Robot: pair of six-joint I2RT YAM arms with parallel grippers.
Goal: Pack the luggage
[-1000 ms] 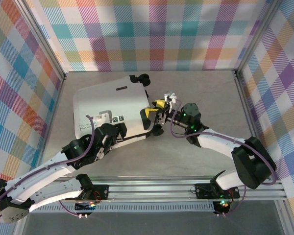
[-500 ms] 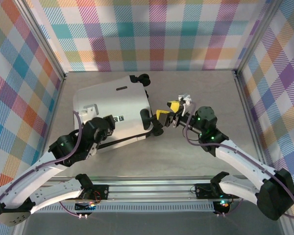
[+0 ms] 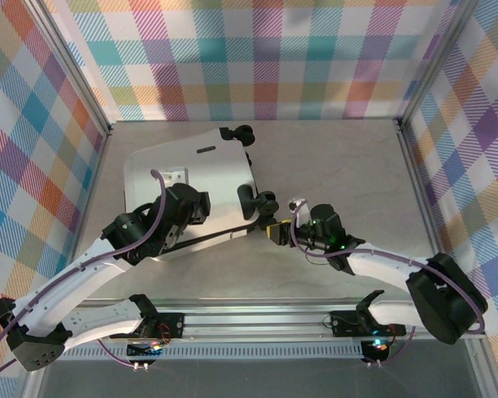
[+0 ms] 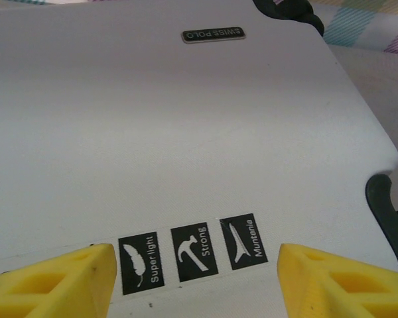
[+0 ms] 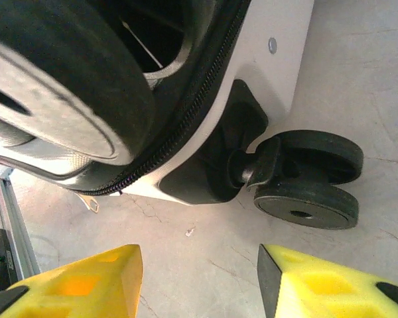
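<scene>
You have the luggage (image 3: 201,166) lying flat on the table (image 3: 340,157), left of centre, white shell up, its wheels turned to the right. Your left end effector (image 4: 196,278) hovers over the near part of that shell, released, yellow fingers spread with nothing between them. Your right end effector (image 5: 199,278) sits low at the case's near right corner, also released and holding nothing, facing a black wheel (image 5: 308,192) and the zipper band (image 5: 199,99).

Watch these risks: the shell looks smooth and hard, so a downward press from the left could skid off; a sideways shove could slide or swing the case across the table, since nothing pins it; the right fingers are close to the wheel mount and could snag there instead of reaching the zipper. Whether the zipper is fully shut, you cannot tell from here.

Writing: a small black plate reads "SWISS POLO" (image 4: 213,34); three black stickers read "Super light" (image 4: 144,264), "Strong" (image 4: 194,252) and "Muntenia" (image 4: 245,242).
</scene>
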